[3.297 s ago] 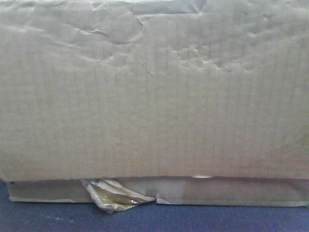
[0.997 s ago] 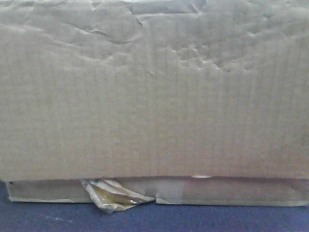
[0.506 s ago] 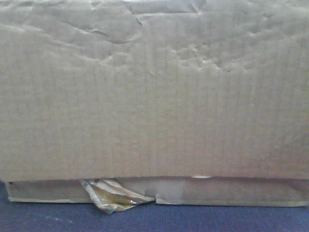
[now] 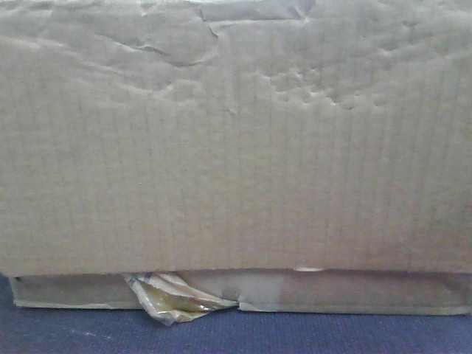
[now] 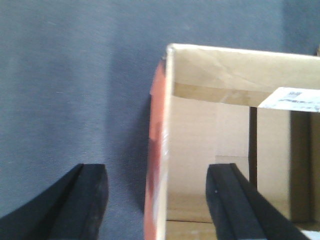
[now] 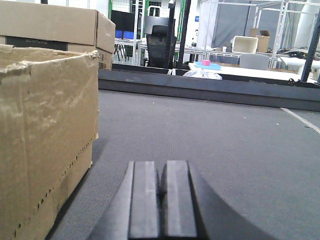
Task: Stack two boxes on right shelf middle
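Note:
A wide tan cardboard box (image 4: 236, 147) with a wrinkly face fills the front view; a wad of yellowed tape (image 4: 175, 299) hangs at its bottom edge. My left gripper (image 5: 157, 200) is open, its jaws astride the left wall (image 5: 159, 150) of an open cardboard box, one finger outside over the carpet, one inside. My right gripper (image 6: 161, 195) is shut and empty, low over the carpet, to the right of a tan box (image 6: 45, 130) and apart from it. The shelf is out of view.
Another cardboard box (image 6: 55, 25) stands behind the near one in the right wrist view. A dark low rail (image 6: 210, 87) crosses the carpet farther off, with tables and a chair beyond. A white label (image 5: 292, 99) sits on the open box's flap.

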You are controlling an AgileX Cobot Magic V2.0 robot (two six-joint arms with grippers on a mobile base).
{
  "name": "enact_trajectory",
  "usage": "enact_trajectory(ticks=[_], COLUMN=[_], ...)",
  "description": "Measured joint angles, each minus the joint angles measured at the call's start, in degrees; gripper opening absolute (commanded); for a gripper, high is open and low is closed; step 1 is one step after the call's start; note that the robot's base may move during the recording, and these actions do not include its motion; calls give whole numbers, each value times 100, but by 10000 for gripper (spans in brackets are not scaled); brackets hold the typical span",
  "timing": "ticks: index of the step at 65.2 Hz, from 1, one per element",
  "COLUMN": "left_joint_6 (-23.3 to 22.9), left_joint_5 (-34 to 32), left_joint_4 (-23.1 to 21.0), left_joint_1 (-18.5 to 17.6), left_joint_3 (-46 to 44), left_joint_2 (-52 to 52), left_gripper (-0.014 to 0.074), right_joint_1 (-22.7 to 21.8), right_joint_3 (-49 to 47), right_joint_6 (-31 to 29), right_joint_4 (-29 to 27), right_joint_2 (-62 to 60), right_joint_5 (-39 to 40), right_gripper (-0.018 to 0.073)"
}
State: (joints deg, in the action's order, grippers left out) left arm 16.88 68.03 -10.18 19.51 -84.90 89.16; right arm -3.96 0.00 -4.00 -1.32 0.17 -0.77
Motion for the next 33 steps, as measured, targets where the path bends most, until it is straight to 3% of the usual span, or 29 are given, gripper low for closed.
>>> enact_trajectory(ticks=[22,33], left_joint_6=[175,203], left_joint_5=[0,0], left_joint_4=[140,142], left_joint_1=[-35,-48], left_joint_3=[0,0], left_joint_2=[743,795], left_gripper=[264,115], right_joint_1=[0,0], right_joint_3=[0,0], right_joint_6=[0,0], right_joint_4=[0,0], right_joint_2=[0,0], right_joint_5=[0,0], right_gripper=[-162,-162])
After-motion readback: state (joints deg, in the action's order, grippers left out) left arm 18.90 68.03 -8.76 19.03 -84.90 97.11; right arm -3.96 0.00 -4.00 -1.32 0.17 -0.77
